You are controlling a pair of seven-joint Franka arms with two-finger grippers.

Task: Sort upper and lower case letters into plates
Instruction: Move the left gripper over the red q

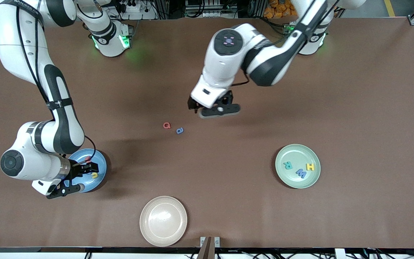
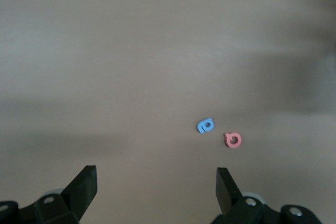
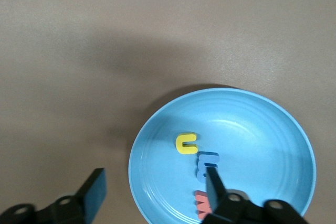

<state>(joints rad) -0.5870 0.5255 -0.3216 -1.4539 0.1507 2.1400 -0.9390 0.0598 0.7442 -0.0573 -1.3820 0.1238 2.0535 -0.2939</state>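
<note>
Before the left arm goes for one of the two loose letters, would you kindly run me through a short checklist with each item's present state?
1. Left gripper open, holding nothing: ok.
2. Red a and blue a lie loose on the table, close together but apart: ok.
3. Left gripper centred over either letter: not ok, it hangs over bare table beside them.
4. Right gripper open over the blue plate, nothing between its fingers: ok.
5. Blue plate holds the yellow u, a blue letter and a red letter; their case: cannot tell.
6. Green plate holds R, W, H, all capitals: ok.
</note>
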